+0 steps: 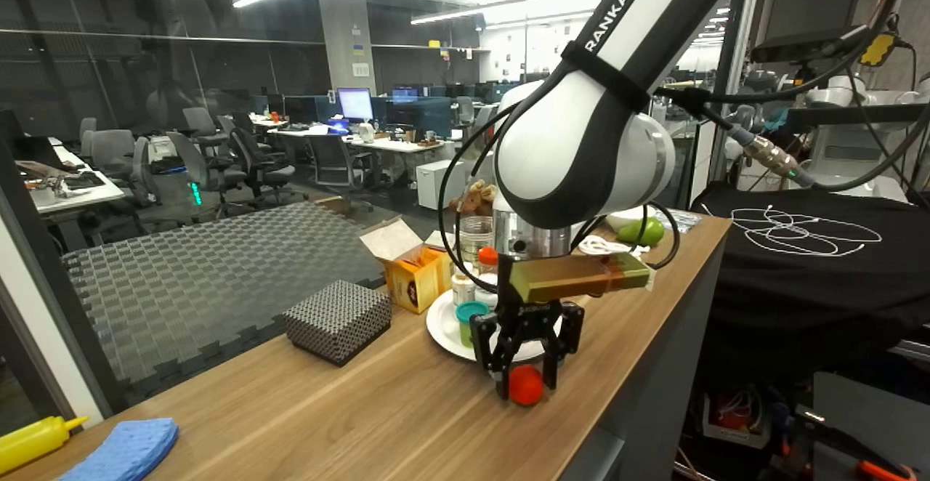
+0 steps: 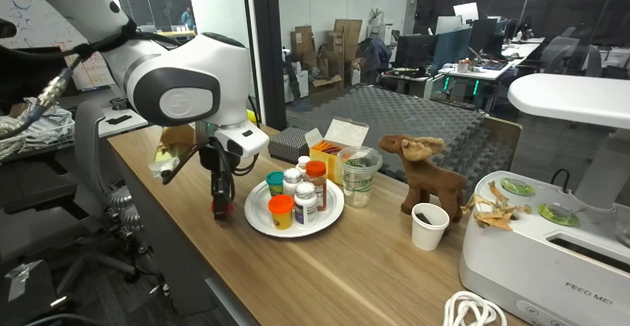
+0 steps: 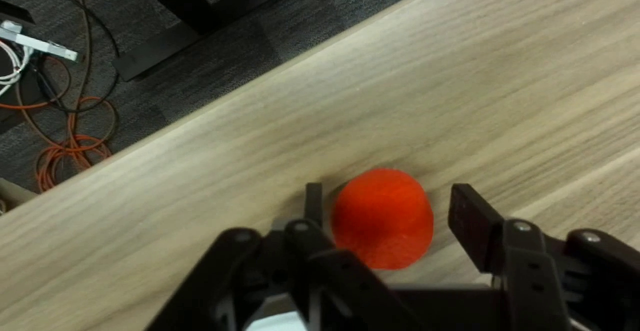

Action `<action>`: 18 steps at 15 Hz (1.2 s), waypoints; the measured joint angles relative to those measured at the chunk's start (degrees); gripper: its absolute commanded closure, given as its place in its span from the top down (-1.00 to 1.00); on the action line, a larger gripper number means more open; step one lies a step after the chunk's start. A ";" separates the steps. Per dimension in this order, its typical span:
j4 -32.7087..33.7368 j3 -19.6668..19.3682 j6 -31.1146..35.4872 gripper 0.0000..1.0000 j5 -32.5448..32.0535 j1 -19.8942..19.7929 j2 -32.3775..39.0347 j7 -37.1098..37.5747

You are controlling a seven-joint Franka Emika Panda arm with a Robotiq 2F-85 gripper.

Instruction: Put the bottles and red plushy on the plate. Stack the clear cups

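My gripper partly spread astride the red plushy, gap each side, gripping nothing, I see bottles standing on the plate

Reads "RANKA EMI" on the robot arm, above the gripper, only partly showing in an exterior view. Reads "FEED ME!" on the white appliance, well apart from the gripper. Cannot be read on the bottles, near the gripper: too small.
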 measured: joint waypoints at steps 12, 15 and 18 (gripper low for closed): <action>-0.91 -0.04 1.08 -0.50 0.14 -0.05 -1.61 0.21; -1.87 -0.43 3.11 -0.50 0.58 -0.38 -3.88 0.56; -1.84 -1.15 4.97 -0.50 0.80 -1.55 -5.43 0.56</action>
